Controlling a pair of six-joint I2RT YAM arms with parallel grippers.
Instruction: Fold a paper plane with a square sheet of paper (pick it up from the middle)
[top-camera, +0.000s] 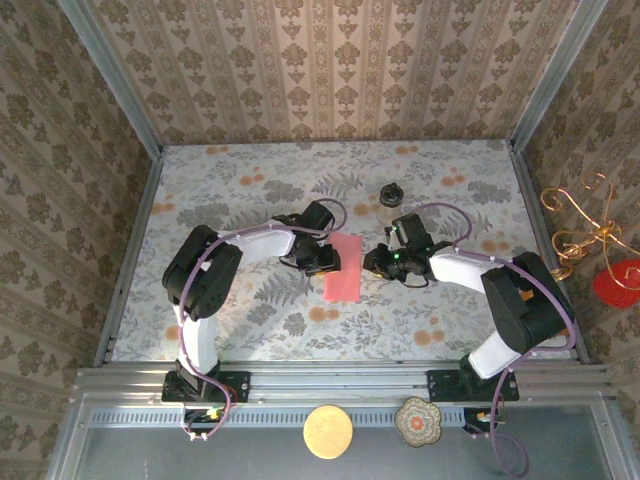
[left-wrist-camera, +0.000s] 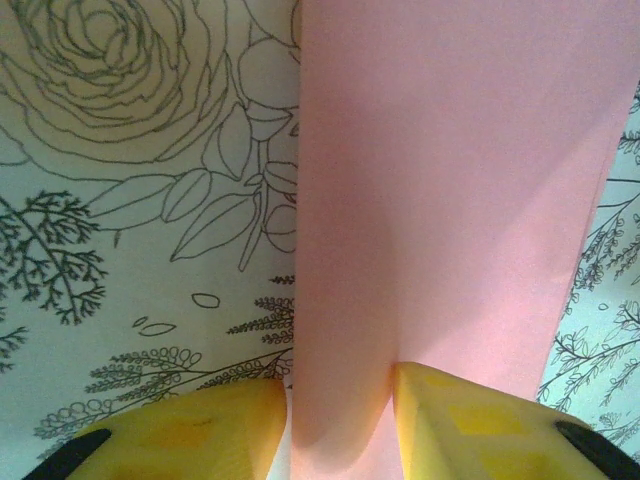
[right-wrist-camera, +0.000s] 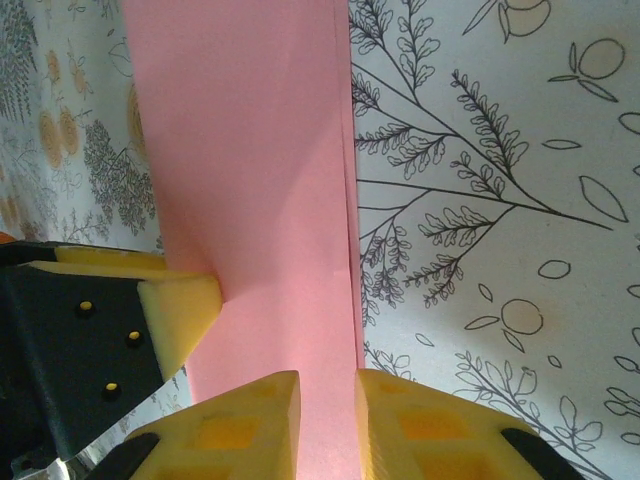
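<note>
The left gripper (left-wrist-camera: 342, 390) has its jaws apart, straddling the near edge of the paper (left-wrist-camera: 450, 200); whether the tips press it is hard to tell. The right gripper (right-wrist-camera: 328, 390), jaws narrowly apart, straddles the opposite edge. The paper lies as a narrow doubled strip mid-table (top-camera: 250, 200), between both grippers. Beyond stands a jar (top-camera: 390, 194).

Paper (top-camera: 344, 267) on table (top-camera: 250, 200), jar (top-camera: 390, 194) behind

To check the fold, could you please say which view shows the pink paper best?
The top view: the pink paper shows nearly whole, as a long strip. Each wrist view crops it close; the right one shows doubled edges.
</note>
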